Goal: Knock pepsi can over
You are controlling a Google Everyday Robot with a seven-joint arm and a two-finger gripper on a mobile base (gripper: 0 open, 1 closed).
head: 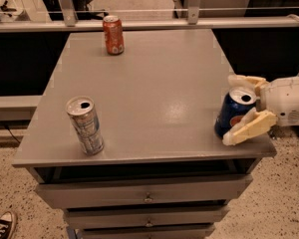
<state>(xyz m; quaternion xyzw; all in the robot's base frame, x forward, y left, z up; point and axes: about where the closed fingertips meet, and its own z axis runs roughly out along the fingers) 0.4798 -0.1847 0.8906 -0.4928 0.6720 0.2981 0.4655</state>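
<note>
The pepsi can [229,114], dark blue with a silver top, stands upright near the right front corner of the grey cabinet top [154,93]. My gripper [235,108] reaches in from the right with its cream fingers open. One finger [246,128] lies in front of the can and the other finger [246,81] is behind it, so the can stands between them. I cannot tell whether a finger touches the can.
An orange-red can [113,35] stands upright at the back left. A silver, pale-blue-patterned can [84,125] stands upright at the front left. Drawers [148,197] are below the top. A metal railing [139,24] runs behind. A shoe [1,225] is on the floor at the lower left.
</note>
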